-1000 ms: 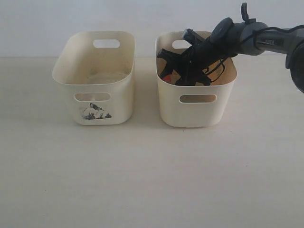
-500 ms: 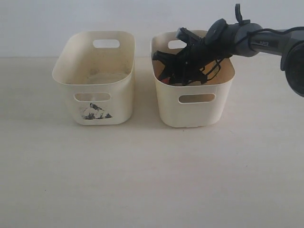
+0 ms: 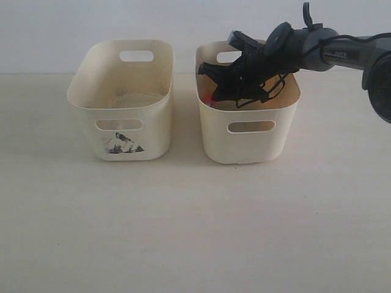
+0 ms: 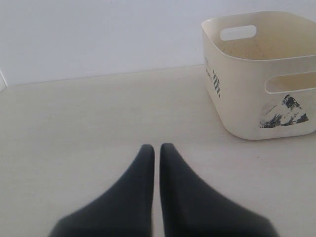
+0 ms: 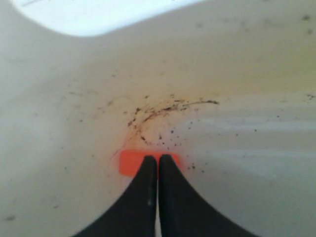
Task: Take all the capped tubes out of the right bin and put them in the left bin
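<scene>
right claw tight together, tips at orange capped tube in right bin

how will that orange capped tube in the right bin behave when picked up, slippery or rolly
The capped tube looks tiny beside the right gripper, so probably very light. Only its orange cap shows, smooth-looking plastic, so it may slip from a pinch. Lying near the curved wall of the right bin, it could roll if nudged.

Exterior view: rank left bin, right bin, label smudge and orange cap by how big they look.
1. Left bin and right bin: they look alike, so no ranking between them.
2. Label smudge on the left bin's front.
3. Orange cap: only a sliver shows inside the right bin.
</scene>
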You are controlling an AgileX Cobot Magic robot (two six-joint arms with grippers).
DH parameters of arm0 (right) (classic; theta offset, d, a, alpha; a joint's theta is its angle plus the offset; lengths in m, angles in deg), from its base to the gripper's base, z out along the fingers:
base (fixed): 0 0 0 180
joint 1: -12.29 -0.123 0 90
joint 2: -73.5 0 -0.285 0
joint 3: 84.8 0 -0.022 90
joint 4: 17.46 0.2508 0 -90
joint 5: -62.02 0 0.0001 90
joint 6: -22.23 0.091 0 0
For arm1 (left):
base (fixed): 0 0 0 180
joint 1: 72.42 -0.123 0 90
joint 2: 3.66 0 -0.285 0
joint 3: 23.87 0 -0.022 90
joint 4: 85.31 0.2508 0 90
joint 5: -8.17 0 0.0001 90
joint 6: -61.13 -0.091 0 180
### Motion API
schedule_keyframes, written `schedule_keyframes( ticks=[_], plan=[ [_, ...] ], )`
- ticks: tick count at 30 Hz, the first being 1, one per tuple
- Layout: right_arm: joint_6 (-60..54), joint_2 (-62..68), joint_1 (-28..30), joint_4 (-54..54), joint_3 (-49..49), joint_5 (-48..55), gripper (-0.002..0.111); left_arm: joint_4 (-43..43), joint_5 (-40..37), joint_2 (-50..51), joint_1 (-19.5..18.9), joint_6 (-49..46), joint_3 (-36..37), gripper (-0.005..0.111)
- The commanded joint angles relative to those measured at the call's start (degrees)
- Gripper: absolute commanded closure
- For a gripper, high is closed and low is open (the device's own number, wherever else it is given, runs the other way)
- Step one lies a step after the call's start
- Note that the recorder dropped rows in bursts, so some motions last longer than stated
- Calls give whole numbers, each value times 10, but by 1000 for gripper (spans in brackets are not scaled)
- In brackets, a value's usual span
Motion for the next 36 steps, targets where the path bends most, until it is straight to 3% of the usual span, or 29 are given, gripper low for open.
schedule_keyframes(
  ticks=[1, 5, 7, 14, 28, 32, 36],
  plan=[
    [-6, -8, 0, -5, 2, -6, 94, -4, 9, -1, -1, 7, -2, 102],
    [-6, -8, 0, -2, 2, -6, 47, -4, 9, -1, -1, 7, -2, 102],
    [-5, -8, -3, -2, 2, -10, 32, -4, 9, -1, -1, 7, -2, 102],
    [-5, 3, -16, -4, 2, -30, 43, -4, 9, -1, -1, 7, -2, 102],
    [26, 7, -23, -65, 2, -7, 45, -4, 9, -1, -1, 7, -2, 102],
    [55, 7, -23, -115, 2, 4, 55, -4, 9, -1, -1, 7, -2, 102],
    [87, 7, -23, -140, 2, 11, 56, -4, 9, -1, -1, 7, -2, 102]
  ],
)
